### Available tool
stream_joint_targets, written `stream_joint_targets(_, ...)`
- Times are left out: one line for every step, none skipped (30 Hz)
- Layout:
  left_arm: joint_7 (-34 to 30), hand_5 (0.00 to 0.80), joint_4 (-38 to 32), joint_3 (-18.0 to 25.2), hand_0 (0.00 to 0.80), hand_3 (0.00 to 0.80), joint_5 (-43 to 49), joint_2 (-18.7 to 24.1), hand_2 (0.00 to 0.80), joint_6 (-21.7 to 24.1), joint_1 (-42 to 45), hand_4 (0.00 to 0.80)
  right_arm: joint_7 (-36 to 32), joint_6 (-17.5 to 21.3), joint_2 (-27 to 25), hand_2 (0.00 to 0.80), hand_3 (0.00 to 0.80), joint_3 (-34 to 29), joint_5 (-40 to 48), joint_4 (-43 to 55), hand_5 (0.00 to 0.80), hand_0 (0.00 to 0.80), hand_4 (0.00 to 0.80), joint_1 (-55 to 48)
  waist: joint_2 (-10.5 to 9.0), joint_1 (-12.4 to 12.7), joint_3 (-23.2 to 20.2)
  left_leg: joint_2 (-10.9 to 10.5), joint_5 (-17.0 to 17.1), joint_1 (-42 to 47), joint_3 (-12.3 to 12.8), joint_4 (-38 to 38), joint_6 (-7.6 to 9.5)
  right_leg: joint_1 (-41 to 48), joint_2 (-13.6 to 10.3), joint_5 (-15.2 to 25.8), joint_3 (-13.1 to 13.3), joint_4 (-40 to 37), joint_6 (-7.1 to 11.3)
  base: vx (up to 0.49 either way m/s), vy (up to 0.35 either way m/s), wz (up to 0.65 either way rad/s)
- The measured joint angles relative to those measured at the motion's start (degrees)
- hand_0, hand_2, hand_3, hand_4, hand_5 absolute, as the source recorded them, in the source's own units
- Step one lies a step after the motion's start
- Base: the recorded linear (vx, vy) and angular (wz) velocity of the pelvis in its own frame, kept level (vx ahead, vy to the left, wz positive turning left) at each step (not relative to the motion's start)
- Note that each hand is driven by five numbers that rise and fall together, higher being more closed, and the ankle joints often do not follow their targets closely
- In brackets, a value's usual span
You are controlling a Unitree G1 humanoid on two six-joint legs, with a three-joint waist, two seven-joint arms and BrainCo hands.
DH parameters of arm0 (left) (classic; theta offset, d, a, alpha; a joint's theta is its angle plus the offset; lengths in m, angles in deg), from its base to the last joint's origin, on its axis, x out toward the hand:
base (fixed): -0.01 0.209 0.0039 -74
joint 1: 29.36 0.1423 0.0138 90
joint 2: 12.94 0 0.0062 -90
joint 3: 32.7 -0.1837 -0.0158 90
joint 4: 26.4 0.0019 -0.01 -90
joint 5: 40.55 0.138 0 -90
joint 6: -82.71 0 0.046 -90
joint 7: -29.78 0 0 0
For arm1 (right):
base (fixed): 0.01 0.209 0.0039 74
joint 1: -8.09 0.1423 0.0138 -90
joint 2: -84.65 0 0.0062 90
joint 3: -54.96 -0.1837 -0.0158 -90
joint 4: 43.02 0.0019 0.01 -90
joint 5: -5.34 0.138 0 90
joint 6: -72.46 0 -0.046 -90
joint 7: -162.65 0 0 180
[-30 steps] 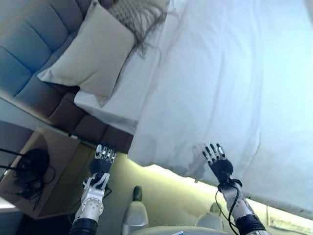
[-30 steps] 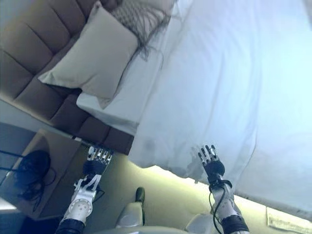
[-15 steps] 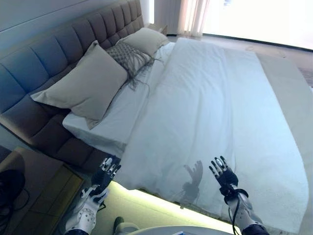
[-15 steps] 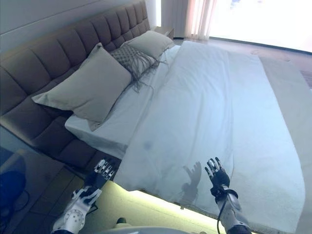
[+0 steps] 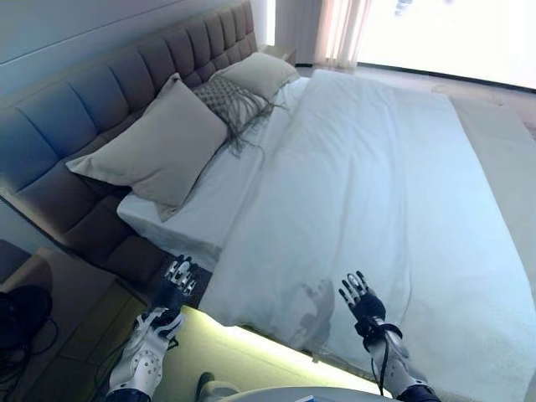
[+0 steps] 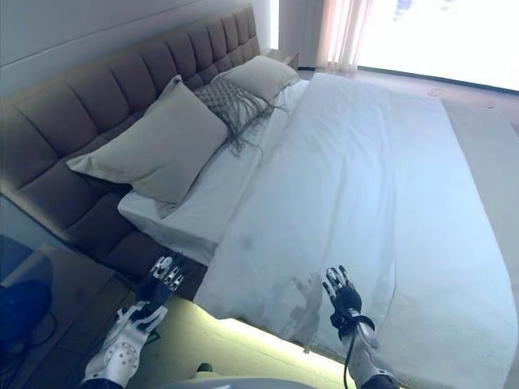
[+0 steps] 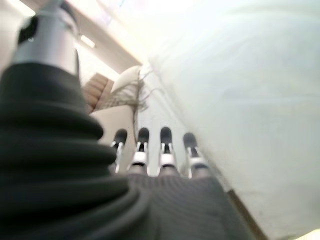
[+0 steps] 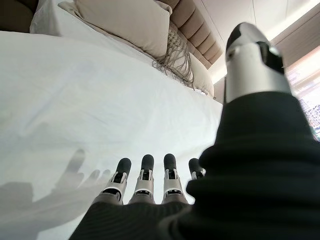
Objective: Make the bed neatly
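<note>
A white duvet (image 5: 377, 184) covers most of the bed and hangs over its near edge. A large beige pillow (image 5: 151, 142), a grey fringed cushion (image 5: 226, 96) and a second beige pillow (image 5: 264, 74) lie along the padded headboard (image 5: 100, 92). A strip of white sheet (image 5: 197, 205) shows bare beside them. My left hand (image 5: 174, 280) is open and empty beside the bed's near corner. My right hand (image 5: 358, 300) is open and empty over the duvet's near edge; its straight fingers (image 8: 145, 172) show in the right wrist view.
A wooden bedside table (image 5: 33, 327) with a dark bundle of cables (image 5: 21, 314) stands at the lower left. A lit strip (image 5: 251, 347) runs under the bed's near edge. Curtains (image 5: 339, 29) and a bright window are at the far end.
The camera has swung, so the whole bed now shows. Both hands stay open and empty; the right hand is still over the duvet's edge.
</note>
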Motion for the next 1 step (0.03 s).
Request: stream_joint_targets(0.06, 0.0, 0.0, 0.1, 0.0, 0.0, 0.0, 0.0, 0.0, -0.01, 0.02, 0.0, 0.0, 0.0, -0.01, 0.0, 0.0, 0.0, 0.0, 0.0, 0.0, 0.0, 0.0, -0.01, 0.0, 0.07, 0.0, 0.0, 0.0, 0.0, 0.0, 0.0, 0.0, 0.02, 0.0, 0.0, 0.0, 0.0, 0.0, 0.0, 0.0, 0.0)
